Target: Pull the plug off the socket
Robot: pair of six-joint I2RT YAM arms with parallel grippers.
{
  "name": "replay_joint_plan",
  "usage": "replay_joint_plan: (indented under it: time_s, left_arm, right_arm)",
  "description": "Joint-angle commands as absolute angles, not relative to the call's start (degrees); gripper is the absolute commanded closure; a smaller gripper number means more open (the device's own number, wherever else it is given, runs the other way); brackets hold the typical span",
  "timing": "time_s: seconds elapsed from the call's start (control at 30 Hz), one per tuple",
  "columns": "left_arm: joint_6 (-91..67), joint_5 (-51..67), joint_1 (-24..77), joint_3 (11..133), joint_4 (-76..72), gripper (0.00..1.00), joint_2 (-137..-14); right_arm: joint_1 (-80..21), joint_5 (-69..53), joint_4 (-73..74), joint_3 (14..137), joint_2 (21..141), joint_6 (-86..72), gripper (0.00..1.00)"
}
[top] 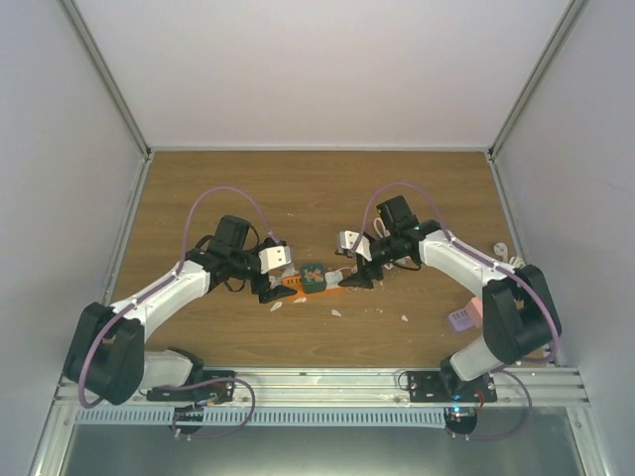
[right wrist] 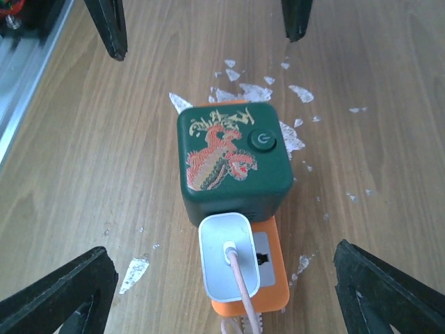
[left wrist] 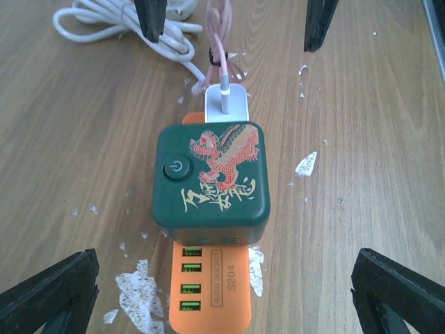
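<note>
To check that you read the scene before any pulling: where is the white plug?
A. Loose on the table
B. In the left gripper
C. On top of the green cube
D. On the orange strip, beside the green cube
D: the white plug stands on the orange strip right beside the green cube, with its pink cable attached and nothing gripping it.
</note>
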State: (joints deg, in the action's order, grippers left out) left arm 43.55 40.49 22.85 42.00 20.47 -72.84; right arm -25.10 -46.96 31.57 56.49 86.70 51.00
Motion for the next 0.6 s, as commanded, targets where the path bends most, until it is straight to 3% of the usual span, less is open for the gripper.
replay_joint_plan:
  time_s: [0.0, 0.17, 0.57]
  left_arm:
    - [40.44, 41.87, 23.84, 40.75, 13.62, 0.01, -75.62]
    - [39.81, 41.48, 24.98, 40.69, 11.00, 0.01, -78.65]
    - [38.64, 42.01, 26.77, 42.95, 8.06, 0.04, -84.67]
  right_arm:
    - [-26.98, -44.57, 28.12, 55.39, 90.18, 53.06, 0.15]
    - [-27.95, -43.26, 25.83, 54.44, 92.78, 53.77, 0.19]
    - [-29.28, -41.93, 22.43, 55.09, 97.78, 53.61, 0.42]
